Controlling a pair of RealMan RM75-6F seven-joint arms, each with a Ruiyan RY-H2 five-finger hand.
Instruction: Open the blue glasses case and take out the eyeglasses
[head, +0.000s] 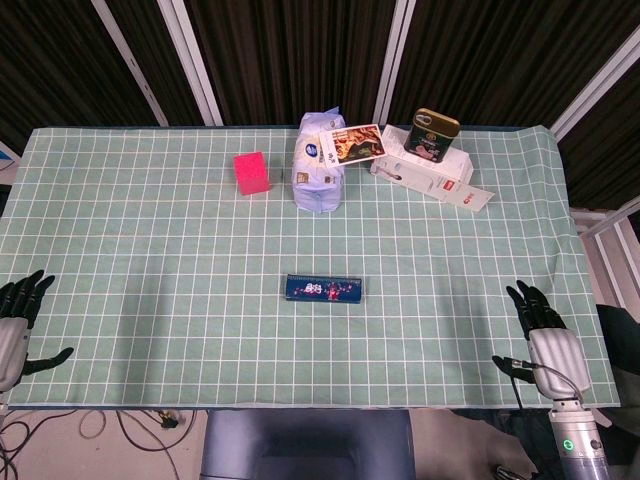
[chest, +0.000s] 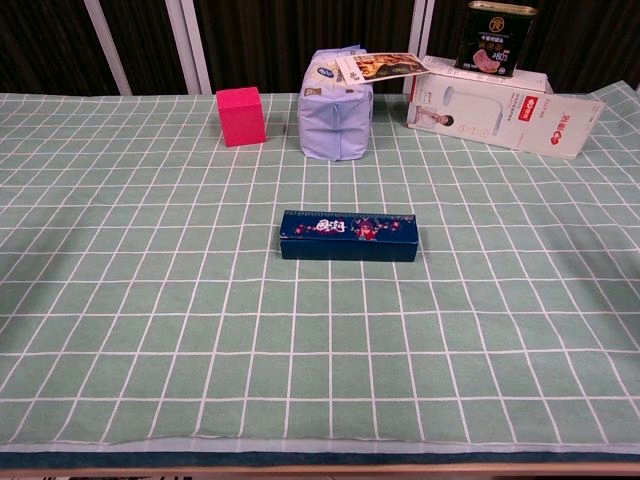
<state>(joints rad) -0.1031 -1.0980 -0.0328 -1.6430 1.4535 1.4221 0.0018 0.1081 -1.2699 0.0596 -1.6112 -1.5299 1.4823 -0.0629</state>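
The blue case (head: 324, 289) lies shut and flat on the green checked cloth (head: 150, 250), near the middle of the table's front half, well apart from both hands. The left hand (head: 20, 320) hovers at the near left edge and the right hand (head: 540, 330) at the near right edge, each empty with fingers spread.

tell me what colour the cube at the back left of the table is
The cube is bright pink, plain with no pattern; it shows best in the chest view.
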